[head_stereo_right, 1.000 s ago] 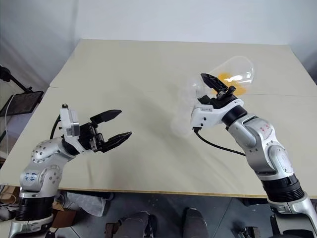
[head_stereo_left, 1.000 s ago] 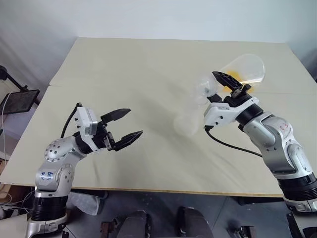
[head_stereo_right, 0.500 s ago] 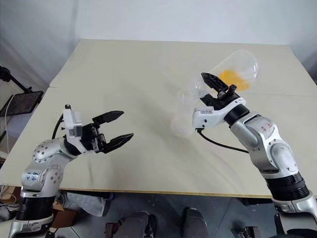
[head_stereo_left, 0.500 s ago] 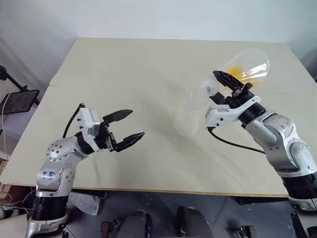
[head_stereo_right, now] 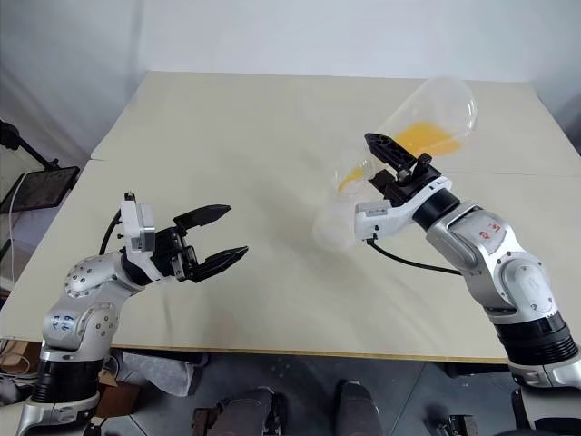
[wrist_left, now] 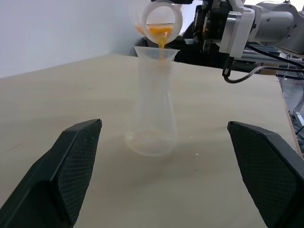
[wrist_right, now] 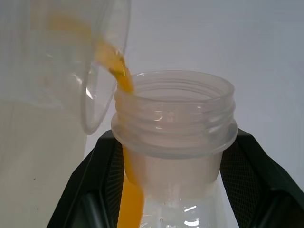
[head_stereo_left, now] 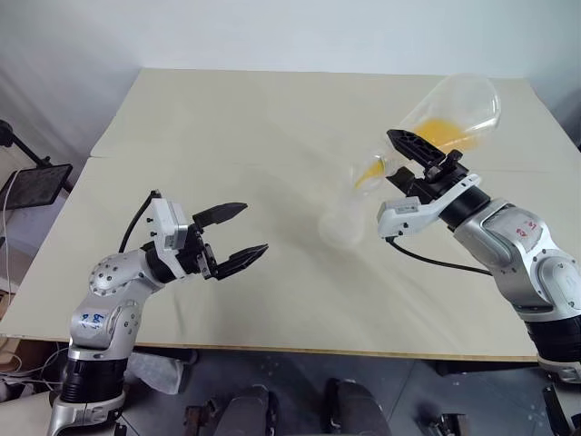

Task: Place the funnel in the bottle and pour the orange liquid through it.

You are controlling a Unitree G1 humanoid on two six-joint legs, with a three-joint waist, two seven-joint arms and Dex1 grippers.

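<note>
Head views: the right gripper (head_stereo_left: 419, 162), clamped on the neck of a tilted conical flask (head_stereo_left: 454, 113), holds its mouth directly above the funnel (head_stereo_left: 361, 174) seated in the bottle (head_stereo_left: 343, 222) standing upright on the table (head_stereo_left: 272, 118).

Left wrist view: orange liquid (wrist_left: 160, 35) streams from flask mouth into funnel; the left gripper (wrist_left: 166, 175), nearer the bottle's base, hangs level, jaws apart, empty.

No text, label, brand, number or sign can be read anywhere; small coloured marks sit on the robot's left arm (head_stereo_left: 88, 320) and right arm (head_stereo_left: 525, 231), too small to make out.
</note>
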